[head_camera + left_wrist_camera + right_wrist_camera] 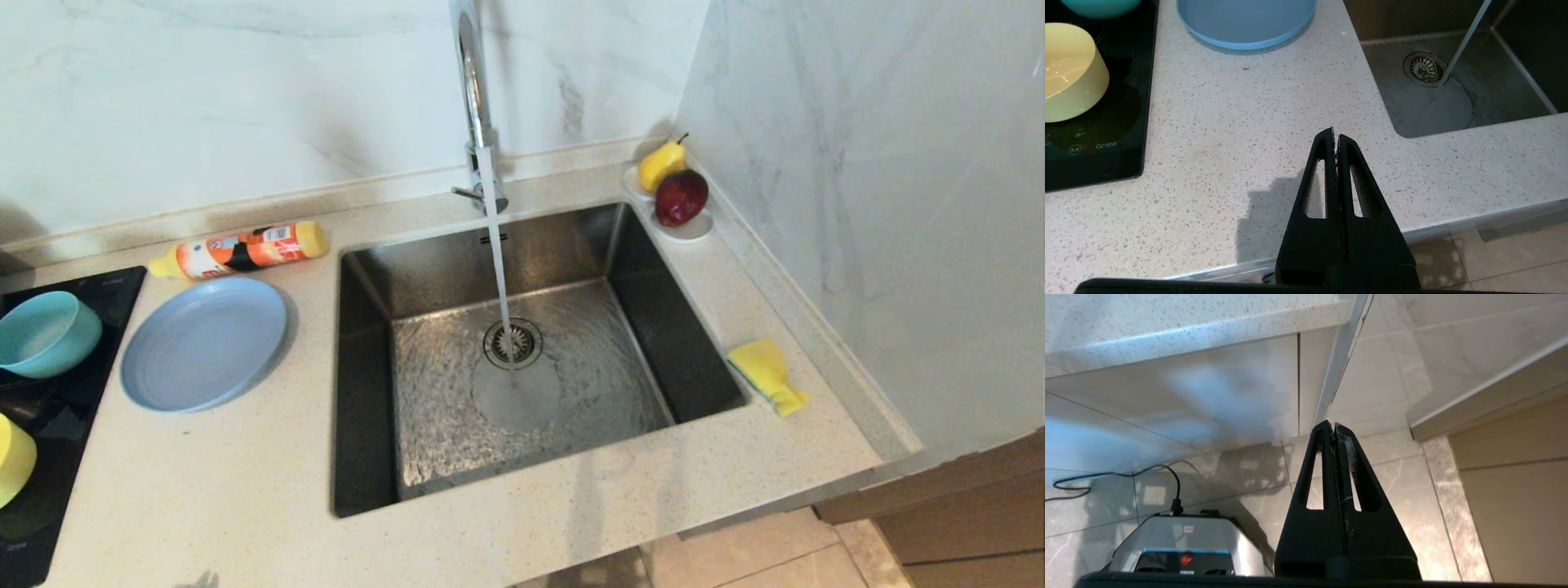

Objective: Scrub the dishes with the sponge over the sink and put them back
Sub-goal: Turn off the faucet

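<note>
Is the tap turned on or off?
On. A stream of water runs from the faucet into the sink.

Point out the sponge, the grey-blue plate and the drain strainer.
sponge (766,372): head view, on its yellow foam top, right of the sink.
grey-blue plate (204,343): head view, on the middle of its shallow well.
drain strainer (513,343): head view, on its round metal grid under the running water.
</note>
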{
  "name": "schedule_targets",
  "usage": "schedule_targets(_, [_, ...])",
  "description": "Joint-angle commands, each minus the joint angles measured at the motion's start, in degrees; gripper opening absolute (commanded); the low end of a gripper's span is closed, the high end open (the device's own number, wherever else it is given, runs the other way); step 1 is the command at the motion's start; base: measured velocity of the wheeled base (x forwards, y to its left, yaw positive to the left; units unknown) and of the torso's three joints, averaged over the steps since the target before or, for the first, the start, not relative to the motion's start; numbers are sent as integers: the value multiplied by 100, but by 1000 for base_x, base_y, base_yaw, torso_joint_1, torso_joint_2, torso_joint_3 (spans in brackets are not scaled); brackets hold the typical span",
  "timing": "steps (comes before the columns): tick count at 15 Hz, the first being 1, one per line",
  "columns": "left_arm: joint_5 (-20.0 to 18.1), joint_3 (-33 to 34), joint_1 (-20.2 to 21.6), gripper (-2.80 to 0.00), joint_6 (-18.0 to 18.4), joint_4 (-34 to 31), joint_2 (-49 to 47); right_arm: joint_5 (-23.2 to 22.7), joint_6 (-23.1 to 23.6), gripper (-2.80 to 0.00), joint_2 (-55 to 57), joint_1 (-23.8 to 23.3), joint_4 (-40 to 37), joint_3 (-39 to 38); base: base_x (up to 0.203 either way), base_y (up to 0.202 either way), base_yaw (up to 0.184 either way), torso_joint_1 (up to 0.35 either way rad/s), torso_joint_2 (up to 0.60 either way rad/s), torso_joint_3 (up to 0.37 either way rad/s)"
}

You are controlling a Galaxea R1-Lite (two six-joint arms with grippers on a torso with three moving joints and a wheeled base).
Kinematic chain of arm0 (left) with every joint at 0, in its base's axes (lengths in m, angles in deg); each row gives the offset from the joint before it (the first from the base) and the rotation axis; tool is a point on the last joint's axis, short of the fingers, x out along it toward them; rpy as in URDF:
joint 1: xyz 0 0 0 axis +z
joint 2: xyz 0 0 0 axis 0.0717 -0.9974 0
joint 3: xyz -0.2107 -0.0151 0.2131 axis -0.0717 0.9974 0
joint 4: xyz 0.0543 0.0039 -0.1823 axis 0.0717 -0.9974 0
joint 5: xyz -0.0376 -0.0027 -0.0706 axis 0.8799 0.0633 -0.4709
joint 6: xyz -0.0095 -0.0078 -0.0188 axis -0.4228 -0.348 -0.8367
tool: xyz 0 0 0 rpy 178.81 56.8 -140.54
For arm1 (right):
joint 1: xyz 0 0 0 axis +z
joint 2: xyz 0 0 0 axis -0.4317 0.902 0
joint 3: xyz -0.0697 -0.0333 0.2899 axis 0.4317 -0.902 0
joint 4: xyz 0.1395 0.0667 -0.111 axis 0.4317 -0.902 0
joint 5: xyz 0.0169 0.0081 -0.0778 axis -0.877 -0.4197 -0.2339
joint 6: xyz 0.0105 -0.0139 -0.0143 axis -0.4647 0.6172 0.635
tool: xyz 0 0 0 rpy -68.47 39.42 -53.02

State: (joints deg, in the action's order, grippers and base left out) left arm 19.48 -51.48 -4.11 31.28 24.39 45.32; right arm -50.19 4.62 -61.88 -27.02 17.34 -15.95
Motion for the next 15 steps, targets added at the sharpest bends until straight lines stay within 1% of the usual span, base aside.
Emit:
schedule_targets(1, [4, 132, 0, -280, -2, 4, -7, 1, -1, -280, 76, -13, 2, -2, 0, 0, 0, 0, 0, 0])
schedule_targets(3, [4, 132, 8, -280, -2, 5, -7, 4, -1, -280, -50, 1, 5, -3, 0, 0, 0, 0, 0, 0])
schedule_targets(9, [4, 132, 0, -280, -2, 6, -7, 9, -4, -280, -1314, 144, 2, -1, 0, 0, 0, 0, 0, 0])
schedule_targets(15, [4, 132, 0, -280, -2, 13, -7, 8, -10, -280, -1320, 145, 2, -1, 0, 0, 0, 0, 0, 0])
